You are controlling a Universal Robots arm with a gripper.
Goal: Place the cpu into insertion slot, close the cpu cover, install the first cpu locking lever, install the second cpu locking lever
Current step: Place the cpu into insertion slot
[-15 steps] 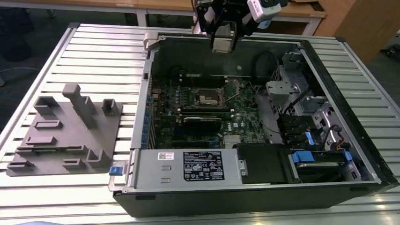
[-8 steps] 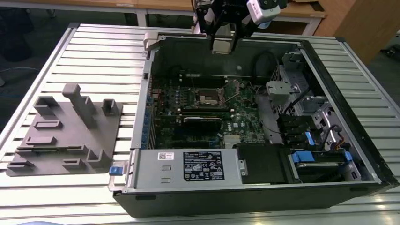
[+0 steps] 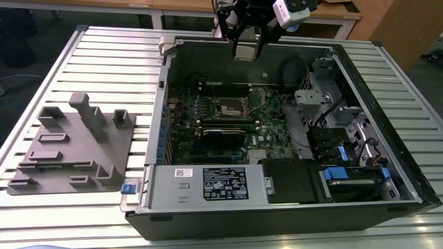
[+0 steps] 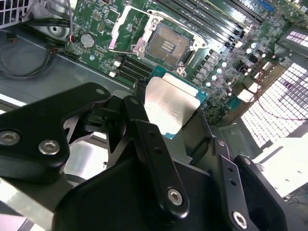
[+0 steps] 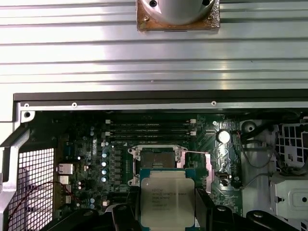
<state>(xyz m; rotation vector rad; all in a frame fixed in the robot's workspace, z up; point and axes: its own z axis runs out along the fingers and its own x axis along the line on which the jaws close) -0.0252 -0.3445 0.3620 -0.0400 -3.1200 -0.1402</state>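
Note:
My gripper (image 3: 247,47) hangs over the far wall of the open computer case, shut on the cpu (image 3: 246,52). In both wrist views the cpu (image 4: 168,103) (image 5: 167,199) is a flat grey square with a green edge, clamped between the black fingers (image 4: 144,139) (image 5: 206,208). The insertion slot (image 3: 232,107) (image 4: 168,45) (image 5: 157,159) lies bare on the green board, below and ahead of the cpu. The silvery cpu cover (image 4: 120,29) is swung open beside the slot. A thin locking lever (image 5: 195,153) sticks out next to the socket.
The case (image 3: 155,129) lies on a slatted metal table (image 3: 104,57). A grey fixture plate (image 3: 69,150) sits at the exterior view's left. A power supply (image 3: 207,184) fills the near side, drive bays with blue tabs (image 3: 346,155) the right. Black memory slots (image 5: 149,130) flank the socket.

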